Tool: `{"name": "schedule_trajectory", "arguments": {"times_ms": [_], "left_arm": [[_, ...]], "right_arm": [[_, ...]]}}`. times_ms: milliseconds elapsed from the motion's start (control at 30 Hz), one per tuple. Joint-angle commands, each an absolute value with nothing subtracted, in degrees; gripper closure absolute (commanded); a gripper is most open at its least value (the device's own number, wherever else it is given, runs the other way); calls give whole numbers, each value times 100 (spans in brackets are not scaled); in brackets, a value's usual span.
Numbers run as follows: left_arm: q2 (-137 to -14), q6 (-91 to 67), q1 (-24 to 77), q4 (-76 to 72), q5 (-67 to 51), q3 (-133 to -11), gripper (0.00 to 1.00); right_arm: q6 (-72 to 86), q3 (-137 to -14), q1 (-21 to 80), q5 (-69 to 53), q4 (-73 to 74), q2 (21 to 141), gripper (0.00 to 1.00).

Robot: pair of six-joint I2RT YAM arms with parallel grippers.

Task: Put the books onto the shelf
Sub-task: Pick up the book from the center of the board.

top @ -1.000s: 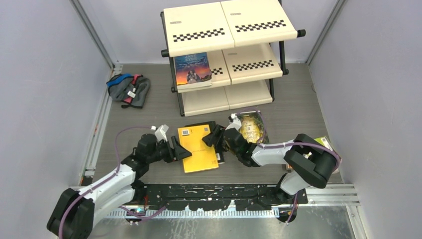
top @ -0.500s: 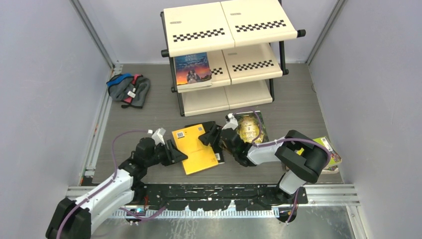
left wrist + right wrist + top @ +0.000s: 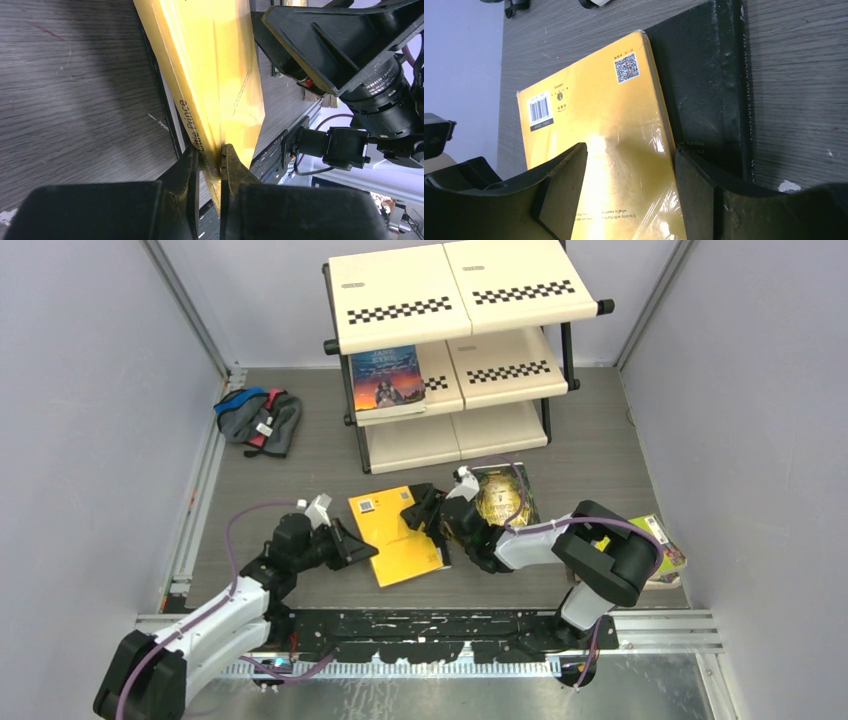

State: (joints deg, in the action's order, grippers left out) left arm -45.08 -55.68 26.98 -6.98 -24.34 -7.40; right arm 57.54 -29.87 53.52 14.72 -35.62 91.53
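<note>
A yellow book (image 3: 395, 535) lies tilted on top of a black book (image 3: 704, 90) on the floor in front of the shelf (image 3: 470, 285). My left gripper (image 3: 362, 545) is shut on the yellow book's near spine corner (image 3: 211, 160), which is raised off the floor. My right gripper (image 3: 418, 510) stands open over the yellow book's other edge (image 3: 629, 185), with one finger above the yellow cover and one above the black book. A dark green-gold book (image 3: 505, 495) lies behind the right arm. A lime green book (image 3: 660, 550) lies at the right wall. A blue book (image 3: 386, 378) rests on the shelf's middle tier.
A grey-blue cloth bundle (image 3: 258, 420) lies at the back left near the wall. Grey walls close in on both sides. A black rail (image 3: 450, 625) runs along the near edge in front of the arm bases.
My left gripper has closed on the yellow book's corner. The book has shifted slightly. My right gripper has barely moved and stays open.
</note>
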Motion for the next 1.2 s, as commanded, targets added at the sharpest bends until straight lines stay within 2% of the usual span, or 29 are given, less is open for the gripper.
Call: {"name": "schedule_trajectory", "arguments": {"times_ms": [0, 300, 633, 1167], "left_arm": [[-4269, -5054, 2786, -949, -2615, -1077, 100], [-3243, -5075, 2786, -180, -2289, -1197, 100], [-2016, -5515, 2780, 294, -1752, -1173, 100], [-1820, -6261, 2784, -395, -1587, -981, 100]], "right_arm": [[5863, -3240, 5640, 842, -3555, 9070, 31], [5563, -3198, 5643, 1254, -3085, 8594, 29], [5469, -2932, 5626, 1497, -2807, 8192, 20], [5505, -2460, 5616, 1178, -3576, 8156, 18]]}}
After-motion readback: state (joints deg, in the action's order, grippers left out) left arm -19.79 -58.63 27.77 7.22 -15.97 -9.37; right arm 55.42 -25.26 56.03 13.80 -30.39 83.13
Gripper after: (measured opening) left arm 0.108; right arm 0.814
